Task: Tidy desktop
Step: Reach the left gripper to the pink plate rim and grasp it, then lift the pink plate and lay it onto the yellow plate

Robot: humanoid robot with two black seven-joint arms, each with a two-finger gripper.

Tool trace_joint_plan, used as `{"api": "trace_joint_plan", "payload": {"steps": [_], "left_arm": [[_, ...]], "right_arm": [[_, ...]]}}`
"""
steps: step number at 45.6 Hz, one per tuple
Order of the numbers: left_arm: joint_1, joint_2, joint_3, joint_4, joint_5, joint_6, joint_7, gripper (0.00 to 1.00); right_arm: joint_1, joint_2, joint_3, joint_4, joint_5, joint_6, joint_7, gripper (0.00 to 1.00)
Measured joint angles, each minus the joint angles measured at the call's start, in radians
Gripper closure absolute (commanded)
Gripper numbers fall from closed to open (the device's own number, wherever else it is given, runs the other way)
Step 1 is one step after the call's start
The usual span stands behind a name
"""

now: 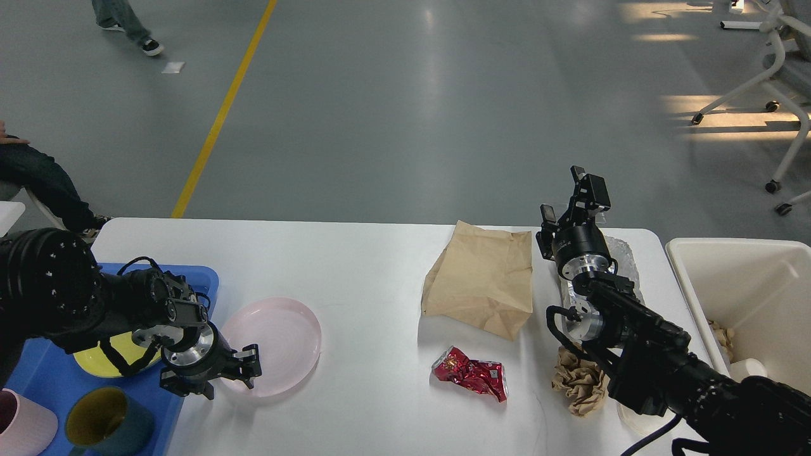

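The white desktop (367, 266) holds a pink plate (279, 335) at the left, a brown paper bag (481, 278), a crushed red wrapper (472, 373) and a crumpled brown paper ball (580, 383). My left gripper (248, 365) is low at the plate's near-left rim, its fingers apart at the edge. My right gripper (586, 187) points about level, away from me, over the table's far edge, right of the bag, open and empty. A clear plastic container (624, 259) lies partly hidden under my right arm.
A blue tray (38, 373) at the left holds a yellow plate (95, 366), a dark cup (104, 421) and a pink cup (19, 427). A cream bin (747, 297) stands at the right with scraps inside. A seated person's leg (38, 183) is at the far left.
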Motion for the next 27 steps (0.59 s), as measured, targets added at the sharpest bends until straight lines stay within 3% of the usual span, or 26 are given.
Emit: {"api": "trace_joint_plan", "payload": {"steps": [4, 15, 27], "left_arm": [[0.003, -0.001, -0.001, 0.001, 0.000, -0.012, 0.000, 0.77], [0.014, -0.004, -0.006, 0.005, 0.000, -0.078, 0.000, 0.98], [0.025, -0.006, -0.009, 0.010, 0.001, -0.111, 0.000, 1.00]], "right_arm": [[0.000, 0.000, 0.000, 0.000, 0.000, 0.000, 0.000, 0.00], [0.000, 0.000, 0.000, 0.000, 0.000, 0.000, 0.000, 0.00], [0.001, 0.000, 0.000, 0.000, 0.000, 0.000, 0.000, 0.00]]}}
